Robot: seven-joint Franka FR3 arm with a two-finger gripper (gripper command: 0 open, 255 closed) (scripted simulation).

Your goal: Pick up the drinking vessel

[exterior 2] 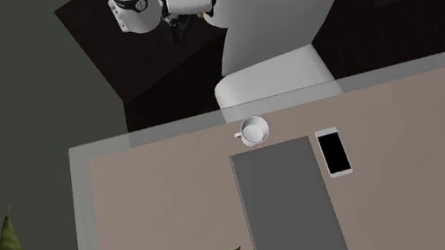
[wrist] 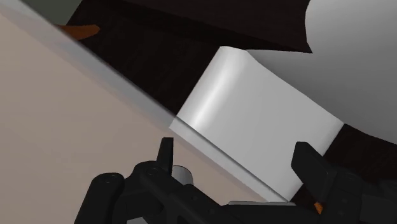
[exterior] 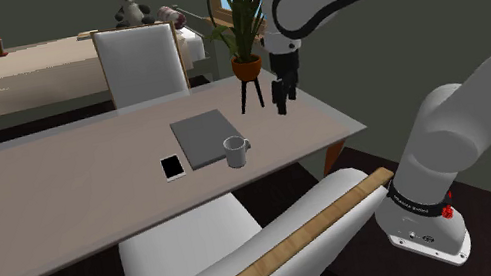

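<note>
**Shoulder view.** The white mug stands upright on the beige table, near its front edge. It is just beside the near corner of a flat grey slab, with its handle turned to this view's right. A phone lies flat on the slab's other side. The gripper hangs fingers-down off the table's near side, well apart from the mug and holding nothing. A white chair is drawn up at the near side, and a second chair at the far side. A potted plant stands on the table, at its far side.

**Second exterior view (from overhead).** The mug sits close to the table edge, its open mouth facing up. It is just off a corner of the slab, and the phone lies alongside the slab. The white chair meets that edge. The gripper appears as a dark shape at the arm's end, beside the chair.

**Wrist view.** The two black fingers stand spread, with nothing between them, so the gripper is empty. Beyond them lie the table edge and the white chair. A small pale shape by one finger may be the mug, but I cannot tell.
</note>
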